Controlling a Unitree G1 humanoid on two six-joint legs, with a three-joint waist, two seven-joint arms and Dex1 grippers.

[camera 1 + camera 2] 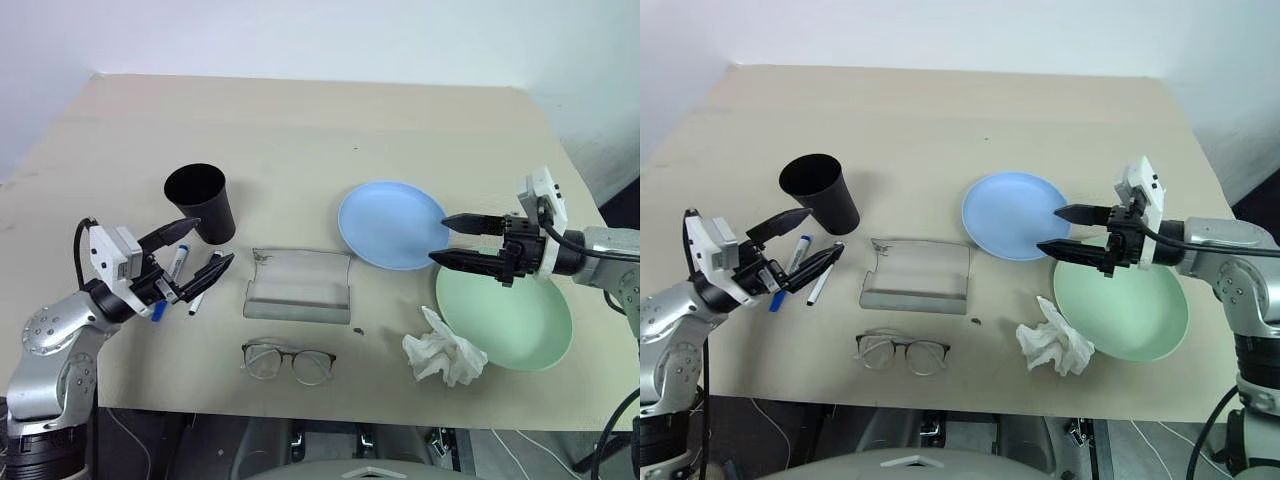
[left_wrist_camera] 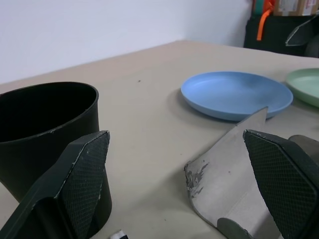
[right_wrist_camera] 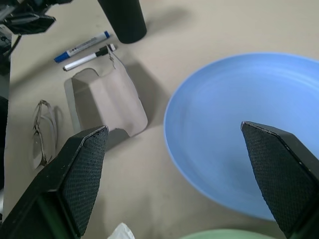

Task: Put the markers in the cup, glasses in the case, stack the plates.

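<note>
— Where are your hands right now?

— My left gripper (image 1: 205, 247) hangs low over the left side of the desk (image 1: 300, 130), its fingers (image 1: 175, 231) spread wide and holding nothing. It sits above the two markers, just in front of the black cup (image 1: 203, 203). My right gripper (image 1: 452, 240) hovers at the near right edge of the blue plate (image 1: 392, 224), fingers spread wide as well, empty, one above the other.

— And the markers?

— Both lie flat on the desk beside each other, near the cup's base. The blue-capped marker (image 1: 790, 272) is farther left; the black-capped marker (image 1: 823, 281) lies just to its right, partly under my left fingers in the head views.

— Is the cup upright?

— Yes, standing with its mouth up. I cannot see anything inside it.

— What about the glasses and the case?

— The grey case (image 1: 299, 285) lies open in the middle of the desk, its flap raised at the far side. The glasses (image 1: 288, 361) rest folded on the desk just in front of it, near the front edge, apart from the case.

— The plates?

— The blue plate sits right of the case. The green plate (image 1: 510, 320) lies nearer me and farther right, its rim very close to the blue one; I cannot tell whether they touch. A crumpled white tissue (image 1: 444, 350) sits against the green plate's left edge.
</note>
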